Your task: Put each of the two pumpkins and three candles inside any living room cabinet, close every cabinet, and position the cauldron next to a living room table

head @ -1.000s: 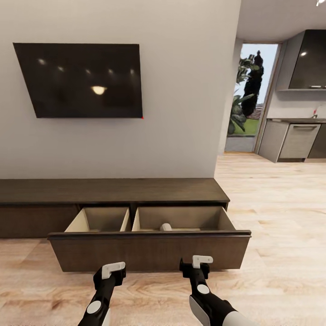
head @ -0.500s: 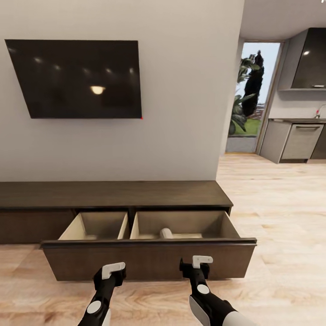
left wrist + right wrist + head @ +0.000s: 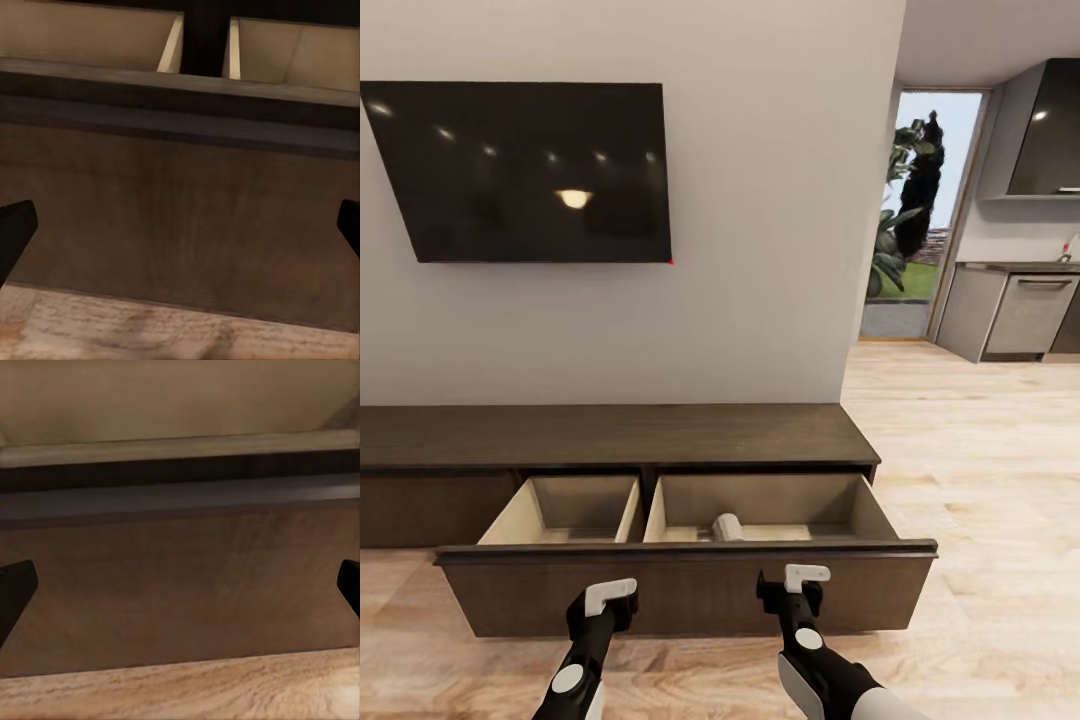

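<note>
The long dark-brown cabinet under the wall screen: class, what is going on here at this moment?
A wheeled two-armed robot faces the long, low dark-brown wooden cabinet, whose wide pull-out drawer stands open. A pale cylindrical object, possibly a candle, lies in the drawer's right compartment; the left compartment looks empty. The left pincer and right pincer hang open and empty just in front of the drawer's front panel, holding nothing. The drawer is not yet closed.

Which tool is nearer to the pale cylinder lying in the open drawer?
Right. The right tool is just in front of the pale cylinder; the left tool is further to its left.
</note>
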You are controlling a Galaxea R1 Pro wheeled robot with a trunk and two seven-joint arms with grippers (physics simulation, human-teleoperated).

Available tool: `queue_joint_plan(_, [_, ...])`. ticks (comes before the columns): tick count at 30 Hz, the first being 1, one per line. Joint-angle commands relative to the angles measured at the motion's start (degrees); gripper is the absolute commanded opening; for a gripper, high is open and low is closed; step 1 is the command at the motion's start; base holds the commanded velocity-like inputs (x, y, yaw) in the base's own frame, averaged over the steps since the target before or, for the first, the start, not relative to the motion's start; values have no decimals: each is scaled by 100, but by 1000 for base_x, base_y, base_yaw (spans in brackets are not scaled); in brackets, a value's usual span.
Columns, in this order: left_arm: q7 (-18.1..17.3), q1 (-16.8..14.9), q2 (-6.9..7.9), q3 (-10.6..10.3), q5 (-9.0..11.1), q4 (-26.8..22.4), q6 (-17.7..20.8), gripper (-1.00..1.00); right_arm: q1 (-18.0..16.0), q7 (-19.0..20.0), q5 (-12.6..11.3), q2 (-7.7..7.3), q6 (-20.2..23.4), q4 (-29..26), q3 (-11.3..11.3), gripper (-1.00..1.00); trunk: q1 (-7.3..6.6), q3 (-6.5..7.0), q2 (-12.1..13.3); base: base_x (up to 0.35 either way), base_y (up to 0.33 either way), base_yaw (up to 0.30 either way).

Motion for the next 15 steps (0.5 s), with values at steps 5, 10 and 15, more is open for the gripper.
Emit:
queue_joint_plan(5, [1, -3, 0, 0, 0, -1, -3, 100, 1, 0, 0, -3, -3, 0, 0, 100, 88, -72, -160, 0, 0, 0])
queue_joint_plan(10, [1, -3, 0, -1, 0, 1, -1, 100, -1, 0, 0, -5, 0, 0, 0, 100, 132, -108, -241, 0, 0, 0])
queue_joint_plan(15, [1, -1, 0, 0, 0, 1, 3, 100, -1, 0, 0, -5, -2, 0, 0, 100, 184, -210, -326, 0, 0, 0])
